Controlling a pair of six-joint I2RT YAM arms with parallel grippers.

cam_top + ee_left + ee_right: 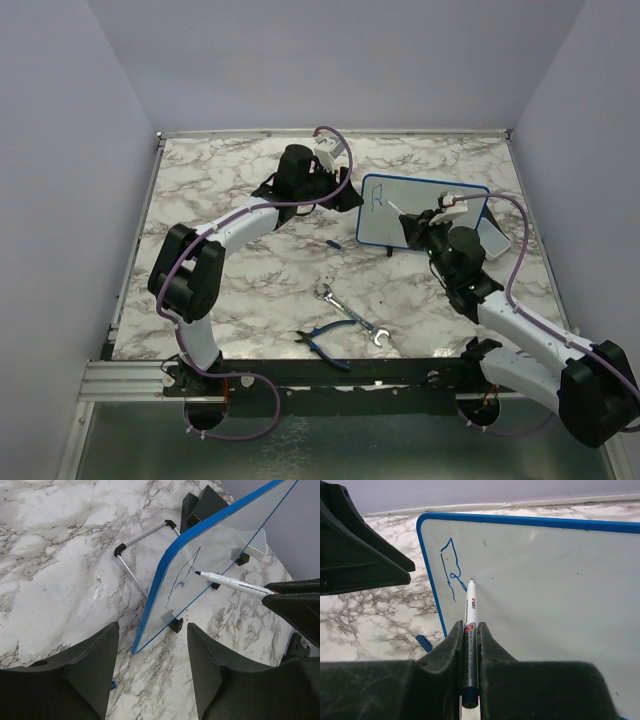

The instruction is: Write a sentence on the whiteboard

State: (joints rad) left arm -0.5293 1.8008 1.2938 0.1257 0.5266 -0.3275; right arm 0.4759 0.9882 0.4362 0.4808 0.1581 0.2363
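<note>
The whiteboard stands tilted on its stand at the right back of the table, blue-framed. It also shows in the left wrist view and the right wrist view. The sentence is one short blue scrawl near the board's left edge, faint in the top view. My right gripper is shut on a white marker, whose tip is at the board just right of the scrawl. My left gripper is open and empty, just left of the board's left edge.
A blue marker cap lies on the marble in front of the board's left corner. A wrench and blue-handled pliers lie near the front. The board's metal stand leg reaches out behind it. Walls enclose the table.
</note>
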